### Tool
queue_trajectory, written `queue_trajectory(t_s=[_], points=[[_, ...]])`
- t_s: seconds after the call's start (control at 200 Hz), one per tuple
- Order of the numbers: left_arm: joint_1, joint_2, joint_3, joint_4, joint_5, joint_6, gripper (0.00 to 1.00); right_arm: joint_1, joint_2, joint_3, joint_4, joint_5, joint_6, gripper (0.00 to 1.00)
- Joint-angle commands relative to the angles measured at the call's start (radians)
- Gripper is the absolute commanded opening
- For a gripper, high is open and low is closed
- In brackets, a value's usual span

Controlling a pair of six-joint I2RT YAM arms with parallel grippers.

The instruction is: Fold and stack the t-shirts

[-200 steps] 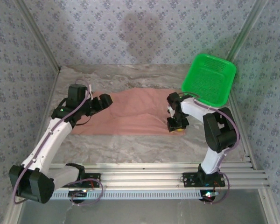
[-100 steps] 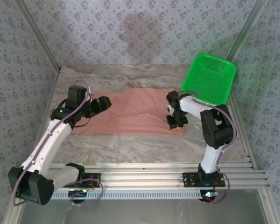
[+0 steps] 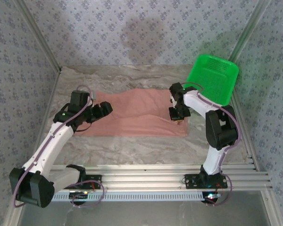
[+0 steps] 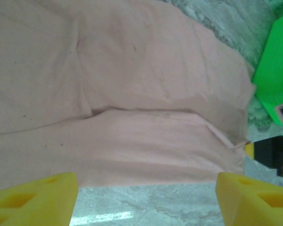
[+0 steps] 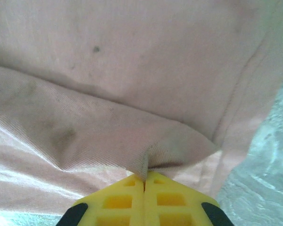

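Note:
The salmon-pink t-shirt [image 3: 137, 113] lies flat across the middle of the marble table, partly folded, with no printed graphic showing. My right gripper [image 3: 177, 117] is at its right edge, shut on a pinched fold of the t-shirt [image 5: 146, 160], and the cloth is lifted into a small peak at the yellow fingertips [image 5: 127, 200]. My left gripper [image 3: 106, 107] hovers over the shirt's left end, open; its yellow fingers [image 4: 35, 200] stand wide apart above the near hem of the t-shirt [image 4: 132, 141] with bare table between them.
A bright green plastic basket [image 3: 212, 80] leans tilted at the back right, just beyond the right gripper; it also shows as the green basket [image 4: 273, 75] at the right edge of the left wrist view. Patterned walls enclose the table. An aluminium rail [image 3: 155, 176] runs along the near edge.
The right gripper has moved back, away from the near edge, and now holds a pinched fold of the shirt. The left gripper has shifted slightly lower and nearer.

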Motion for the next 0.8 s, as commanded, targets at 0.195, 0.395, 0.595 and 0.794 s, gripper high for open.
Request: queue_trajectory(t_s=[0.195,0.395,0.595,0.794], points=[[-0.004,-0.039,-0.046,-0.011,-0.007,0.018,0.77,-0.049,0.078,0.106,-0.059,0.087,-0.02,0.0],[-0.009,-0.048,-0.094,-0.002,-0.007,0.007,0.77,-0.065,0.14,0.173,-0.053,0.112,-0.045,0.0],[-0.021,-0.053,-0.148,0.018,-0.013,-0.012,0.77,-0.068,0.198,0.249,-0.054,0.143,-0.072,0.02],[-0.028,-0.048,-0.196,0.039,-0.013,-0.031,0.77,-0.063,0.257,0.314,-0.063,0.189,-0.096,0.08]])
